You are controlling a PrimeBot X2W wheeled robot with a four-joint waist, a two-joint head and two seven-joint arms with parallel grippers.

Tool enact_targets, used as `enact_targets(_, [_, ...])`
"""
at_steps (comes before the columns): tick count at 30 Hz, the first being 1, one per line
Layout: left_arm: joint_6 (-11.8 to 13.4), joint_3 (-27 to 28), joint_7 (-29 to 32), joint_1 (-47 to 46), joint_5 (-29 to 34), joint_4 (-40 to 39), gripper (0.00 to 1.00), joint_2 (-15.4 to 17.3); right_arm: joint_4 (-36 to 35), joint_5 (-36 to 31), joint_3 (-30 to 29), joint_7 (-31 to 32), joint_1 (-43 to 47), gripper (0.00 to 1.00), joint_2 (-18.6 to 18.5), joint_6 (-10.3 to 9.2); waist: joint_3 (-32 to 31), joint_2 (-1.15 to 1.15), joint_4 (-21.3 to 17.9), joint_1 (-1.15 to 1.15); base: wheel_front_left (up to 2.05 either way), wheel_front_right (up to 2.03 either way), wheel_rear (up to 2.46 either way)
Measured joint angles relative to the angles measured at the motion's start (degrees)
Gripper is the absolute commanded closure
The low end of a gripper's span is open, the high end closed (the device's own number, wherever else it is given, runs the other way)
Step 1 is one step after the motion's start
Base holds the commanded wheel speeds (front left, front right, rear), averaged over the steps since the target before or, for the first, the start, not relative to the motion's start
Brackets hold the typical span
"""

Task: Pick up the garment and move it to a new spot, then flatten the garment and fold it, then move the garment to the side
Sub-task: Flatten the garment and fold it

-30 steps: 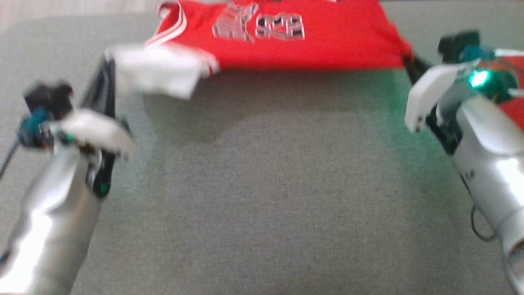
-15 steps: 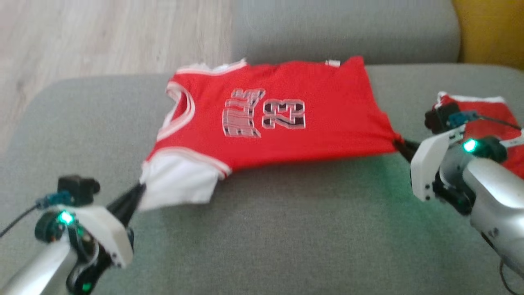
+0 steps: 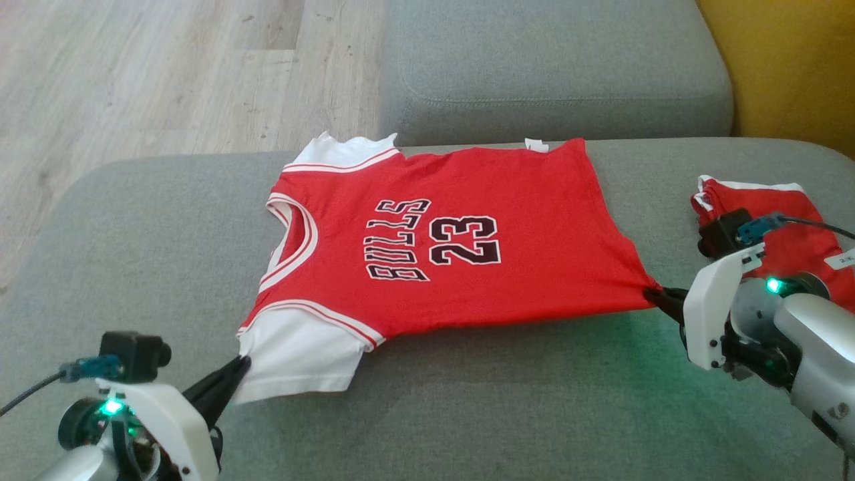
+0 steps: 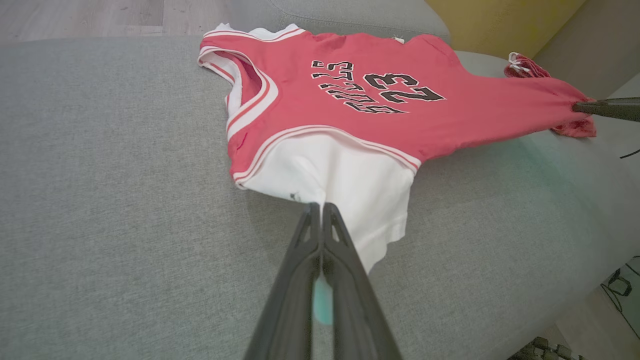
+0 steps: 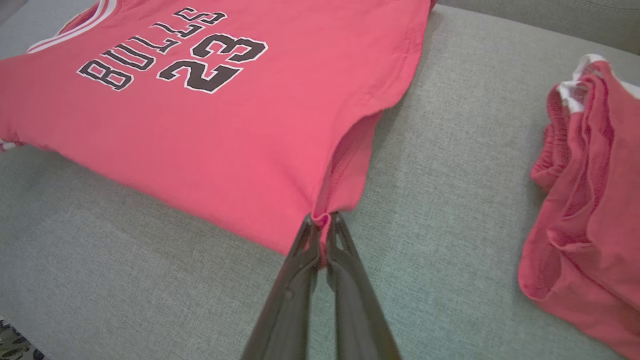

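The garment [image 3: 461, 267] is a red jersey with white sleeves and black "BULLS 23" lettering, spread face up across the grey sofa seat [image 3: 467, 407]. My left gripper [image 3: 242, 363] is shut on the edge of its near white sleeve [image 4: 350, 175]. In the left wrist view that gripper [image 4: 320, 206] pinches the sleeve fabric. At the jersey's near hem corner my right gripper [image 3: 649, 293] is shut on the red cloth, seen up close as the right gripper [image 5: 322, 216] clamps a bunched fold of the garment [image 5: 225, 125]. The near edge hangs stretched between both grippers.
A second red cloth item [image 3: 788, 234] with white trim lies bunched on the seat at the right, behind my right wrist, also the red cloth [image 5: 585, 200]. The sofa backrest [image 3: 554, 67] rises behind. Wooden floor [image 3: 167, 73] lies left; a yellow surface [image 3: 795, 60] stands back right.
The head view has tilted up and steadied, so the whole jersey now shows. Both grippers, still holding it, have drawn it toward me, and it now lies flatter on the seat.
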Motion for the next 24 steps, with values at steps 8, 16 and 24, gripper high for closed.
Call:
enact_targets(8, [1.6,0.5,1.1,-1.8,0.7,0.6,1.00,0.1,-0.3,1.3,0.3,-0.6,-0.2,1.00,0.0,0.00,1.9,0.00,0.0,0.00,0.00,0.00,0.00])
enact_targets(16, [0.0,-0.7,5.2,-11.1,3.7,6.6,1.00,-1.0,1.1,1.6,-0.3,-0.6,-5.5,1.00,0.5,0.00,5.6,0.00,-0.1,0.01,0.00,0.00,0.00])
enact_targets(24, [-2.8,-2.6,9.0,-23.3,7.2,16.8,1.00,-4.3,4.8,2.1,-0.8,2.0,-11.0,1.00,2.9,0.00,10.6,0.00,-0.1,0.01,0.00,0.00,0.00])
